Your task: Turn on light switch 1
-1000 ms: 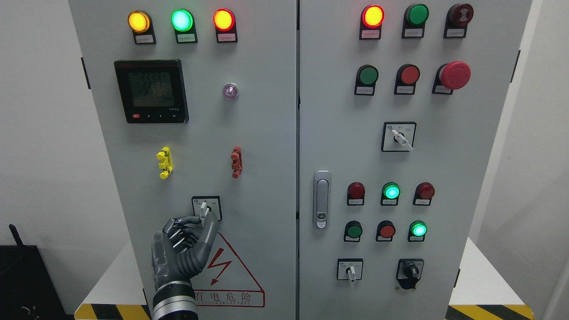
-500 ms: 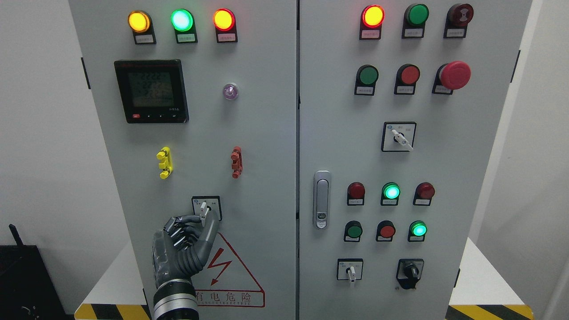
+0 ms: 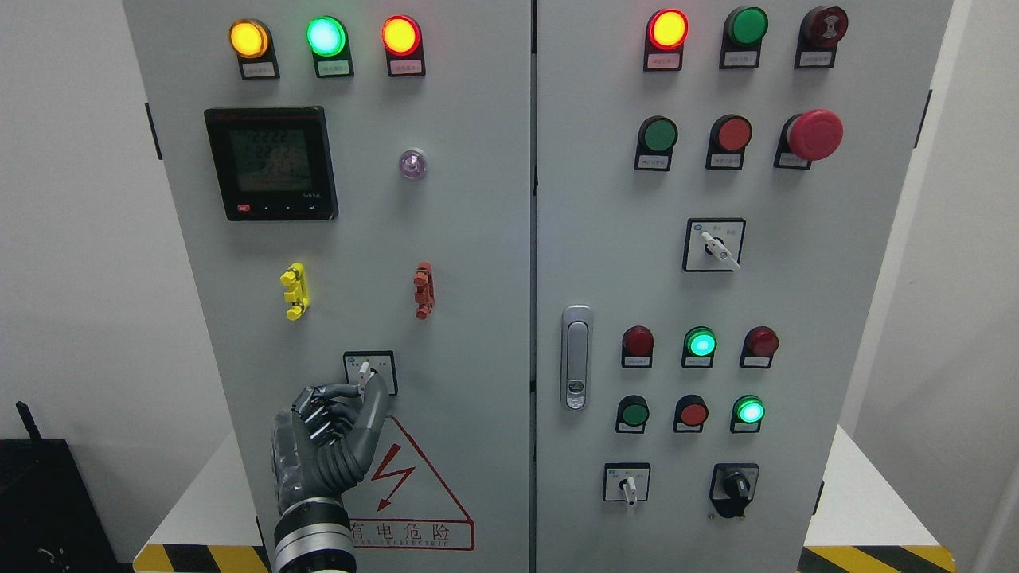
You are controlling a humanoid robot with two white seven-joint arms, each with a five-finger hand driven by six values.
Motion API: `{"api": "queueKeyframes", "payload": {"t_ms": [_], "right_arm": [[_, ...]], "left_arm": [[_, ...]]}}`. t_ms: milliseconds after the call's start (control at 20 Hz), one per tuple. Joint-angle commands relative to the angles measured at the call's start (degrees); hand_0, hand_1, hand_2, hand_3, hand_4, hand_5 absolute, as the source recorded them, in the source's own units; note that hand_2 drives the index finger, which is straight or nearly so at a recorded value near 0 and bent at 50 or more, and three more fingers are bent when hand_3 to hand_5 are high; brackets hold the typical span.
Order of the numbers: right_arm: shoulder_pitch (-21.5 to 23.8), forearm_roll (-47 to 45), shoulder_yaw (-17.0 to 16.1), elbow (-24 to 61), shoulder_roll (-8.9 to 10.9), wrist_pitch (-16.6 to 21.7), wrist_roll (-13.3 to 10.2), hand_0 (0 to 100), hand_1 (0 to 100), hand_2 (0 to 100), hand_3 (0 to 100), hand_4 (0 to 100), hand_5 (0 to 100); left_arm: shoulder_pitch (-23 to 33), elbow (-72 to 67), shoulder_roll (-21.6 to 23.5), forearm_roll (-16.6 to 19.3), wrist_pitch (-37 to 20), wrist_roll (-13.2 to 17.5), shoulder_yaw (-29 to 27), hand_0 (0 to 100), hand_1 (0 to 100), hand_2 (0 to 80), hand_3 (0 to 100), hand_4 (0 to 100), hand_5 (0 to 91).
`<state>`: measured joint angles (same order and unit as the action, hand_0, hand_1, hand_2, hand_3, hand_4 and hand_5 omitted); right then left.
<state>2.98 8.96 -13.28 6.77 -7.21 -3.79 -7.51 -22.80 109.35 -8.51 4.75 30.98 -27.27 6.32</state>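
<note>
Light switch 1 [image 3: 365, 372], a small white lever on a square black-framed plate, is sitting low on the cabinet's left door [image 3: 462, 239], just above the red warning triangle [image 3: 410, 485]. The left robot hand [image 3: 330, 434] is pinching the lever's lower end between thumb and curled fingers [image 3: 342, 391]; the lever is standing nearly upright.

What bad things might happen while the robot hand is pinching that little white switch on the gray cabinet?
1. The left hand grips only the lower tip of the small white switch handle, so the fingers might slip off before it turns.
2. The handle points almost straight up; a twist the wrong way may not switch the light on.
3. The lightning warning sign sits right beside the hand, so a hard push on this door seems unwise.
</note>
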Motion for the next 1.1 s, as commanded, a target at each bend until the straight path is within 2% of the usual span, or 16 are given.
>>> {"api": "queueKeyframes", "payload": {"t_ms": [0, 1050], "right_arm": [[0.0, 0.0, 0.0, 0.0, 0.0, 0.0, 0.0, 50, 0, 0, 0, 0, 0], [0.0, 0.0, 0.0, 0.0, 0.0, 0.0, 0.0, 50, 0, 0, 0, 0, 0]], "left_arm": [[-0.1, 0.0, 0.0, 0.2, 0.1, 0.0, 0.0, 27, 69, 56.8, 87, 93, 85.7], [-0.9, 0.0, -0.1, 0.3, 1.5, 0.0, 0.3, 32, 69, 57.2, 88, 94, 85.9]]}}
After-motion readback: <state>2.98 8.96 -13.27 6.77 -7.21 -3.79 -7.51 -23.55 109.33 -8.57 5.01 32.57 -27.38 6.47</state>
